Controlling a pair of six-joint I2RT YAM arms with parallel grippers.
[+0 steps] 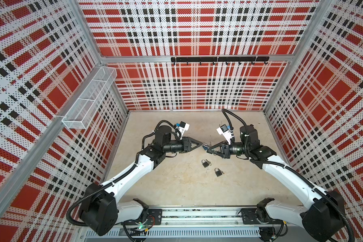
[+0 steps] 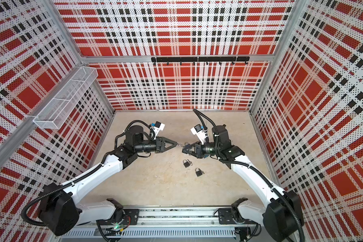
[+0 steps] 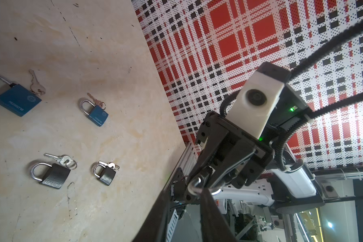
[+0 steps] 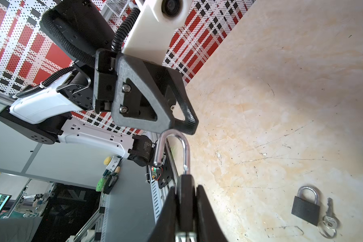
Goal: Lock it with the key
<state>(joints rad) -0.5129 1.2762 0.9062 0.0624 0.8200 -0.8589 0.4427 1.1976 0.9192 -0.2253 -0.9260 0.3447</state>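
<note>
While its shackle (image 4: 186, 150) hangs open, your held padlock (image 4: 186, 188) is not yet locked.
Nearest you, two spare padlocks (image 1: 205, 163) lie on the worktop (image 1: 176, 188) with bare room around. Beyond, raised over mid-worktop, your right jaws clench the padlock body; whether the left jaws grip its shackle top is unclear. Its key cannot be made out. The walls (image 1: 197, 94) stand well apart.

Padlock (image 4: 186, 184): dark body, edge-on, raised, clamped in right gripper (image 1: 207, 149).
Shackle (image 4: 186, 146): silver, sprung open, free end clear of body.
</note>
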